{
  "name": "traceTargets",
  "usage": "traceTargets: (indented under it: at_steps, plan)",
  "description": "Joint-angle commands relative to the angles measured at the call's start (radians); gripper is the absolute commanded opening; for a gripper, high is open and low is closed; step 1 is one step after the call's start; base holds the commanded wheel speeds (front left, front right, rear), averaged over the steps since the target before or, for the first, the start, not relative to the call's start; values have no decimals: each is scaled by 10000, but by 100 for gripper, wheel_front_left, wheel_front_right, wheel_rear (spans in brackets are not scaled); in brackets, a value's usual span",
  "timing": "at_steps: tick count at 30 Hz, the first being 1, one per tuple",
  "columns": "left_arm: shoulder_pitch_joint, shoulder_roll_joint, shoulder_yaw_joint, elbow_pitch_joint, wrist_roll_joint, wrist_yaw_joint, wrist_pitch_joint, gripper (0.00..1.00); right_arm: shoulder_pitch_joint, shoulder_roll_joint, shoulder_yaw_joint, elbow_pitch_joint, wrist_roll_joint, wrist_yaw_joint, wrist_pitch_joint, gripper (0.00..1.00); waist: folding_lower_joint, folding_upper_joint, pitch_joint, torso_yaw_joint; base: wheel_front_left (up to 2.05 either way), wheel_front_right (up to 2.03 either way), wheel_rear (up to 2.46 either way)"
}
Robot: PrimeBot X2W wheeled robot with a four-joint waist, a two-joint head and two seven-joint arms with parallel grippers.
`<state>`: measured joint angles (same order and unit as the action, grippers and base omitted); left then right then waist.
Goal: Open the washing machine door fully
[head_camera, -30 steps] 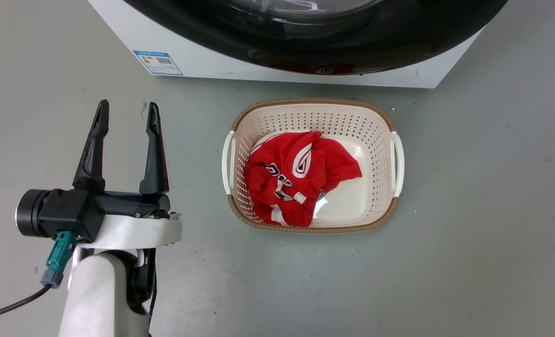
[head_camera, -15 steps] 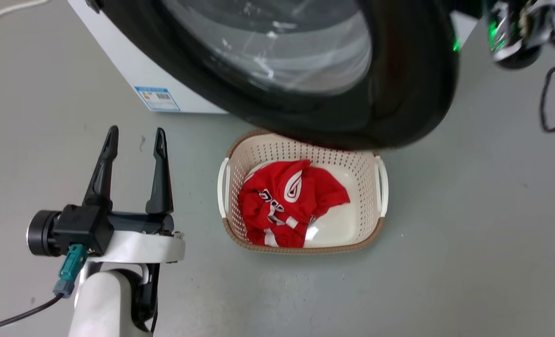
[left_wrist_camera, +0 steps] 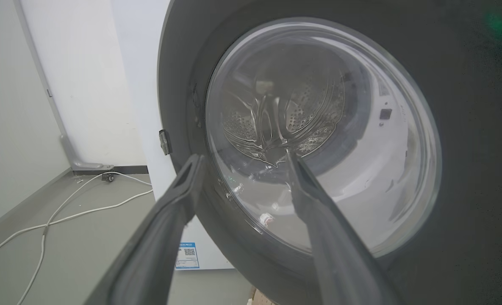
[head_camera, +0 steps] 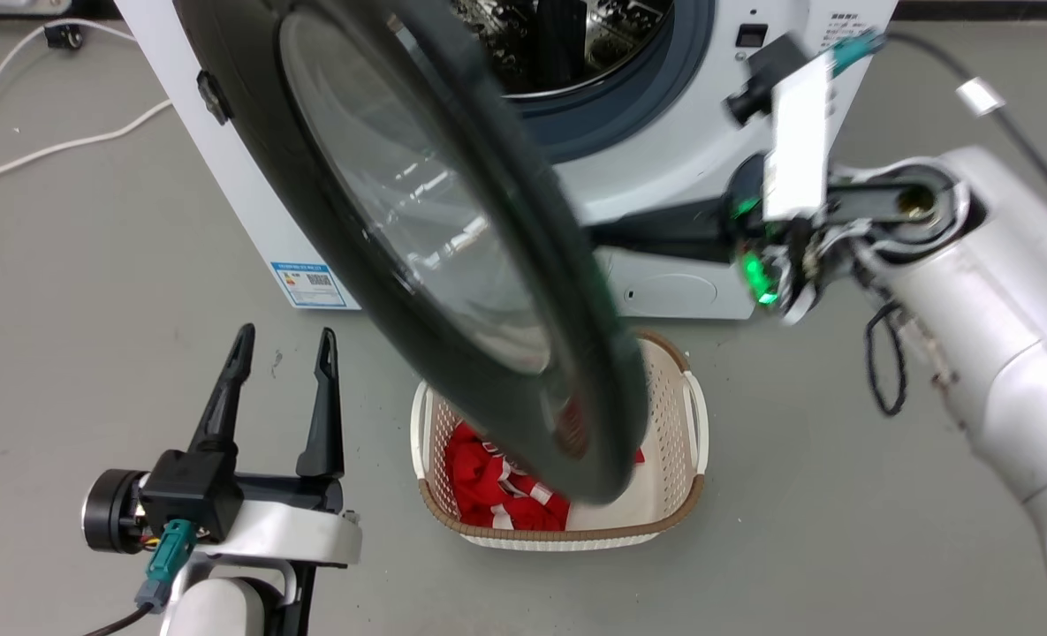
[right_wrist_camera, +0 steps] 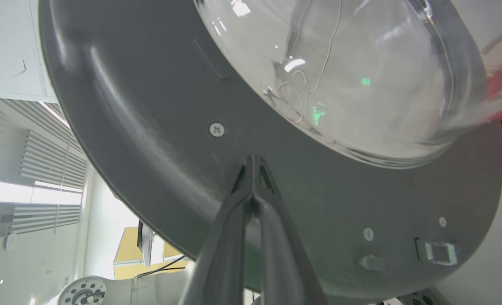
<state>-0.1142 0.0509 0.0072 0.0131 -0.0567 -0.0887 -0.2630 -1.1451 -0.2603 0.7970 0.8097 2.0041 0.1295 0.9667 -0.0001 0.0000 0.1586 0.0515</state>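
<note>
Black washing machine door (head_camera: 417, 221) part open; right gripper (right_wrist_camera: 253, 167) closed against its inner face; left gripper (head_camera: 284, 340) open, near left.

grey floor (head_camera: 841, 530), smooth, lightly scuffed: bearing a white washing machine (head_camera: 664, 168) at the far side, a perforated cream basket (head_camera: 670, 424) just before it, and loose white cables (head_camera: 90, 140) at left.

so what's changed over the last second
The washing machine door has swung out from the machine, baring the drum; the right gripper, shut, has its tips against the door's inner face. The head view tilted up too. The left gripper stays open; basket and red garment unmoved.
</note>
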Motion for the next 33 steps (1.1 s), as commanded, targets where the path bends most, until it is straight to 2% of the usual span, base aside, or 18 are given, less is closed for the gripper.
traceTargets:
  at_steps: [1,6,12,15,20,25,26,27,28,29,33]
  plan:
    - [130,-6,-52,46,21,-35,-23,100,401,114,154,-438,20,21,-86,0,1,0,-157,15,0,0,0]
    - [246,-7,-211,80,-71,-5,-25,100,1187,271,595,-1702,188,23,-401,0,1,0,-260,59,0,0,0]
    - [275,-6,-319,82,-146,60,-25,100,1708,151,864,-2621,448,23,-1338,0,1,0,-264,16,0,0,0]
    - [338,-6,-307,93,-159,98,-25,100,2025,-22,492,-2955,443,21,-2584,0,1,0,-332,-64,0,0,0]
    - [454,-6,-231,145,-133,144,-25,100,2965,-213,-756,-3269,569,21,-5291,0,1,0,-492,-218,0,0,0]
    - [558,-6,-104,201,-49,178,-25,100,4428,-637,-2034,-4013,795,21,-6989,0,1,0,-712,-405,0,0,0]
    - [558,-6,-104,201,-49,178,-25,100,4428,-637,-2034,-4013,795,21,-6989,0,1,0,-712,-405,0,0,0]
    - [601,-6,-69,201,-39,184,-25,100,4783,-714,-2298,-4215,793,21,-7341,28,1,0,-760,-437,0,0,0]
    - [713,-6,-4,211,-29,184,-23,100,5509,-883,-2719,-4693,554,21,-8074,100,1,0,-847,-497,0,0,0]
    - [713,-6,-4,211,-29,184,-23,100,5509,-883,-2719,-4693,554,21,-8074,100,1,0,-847,-497,0,0,0]
    - [848,-6,145,212,-19,173,-23,100,6966,-1159,-3155,-5452,-155,21,-9525,100,1,0,-1035,-589,0,0,0]
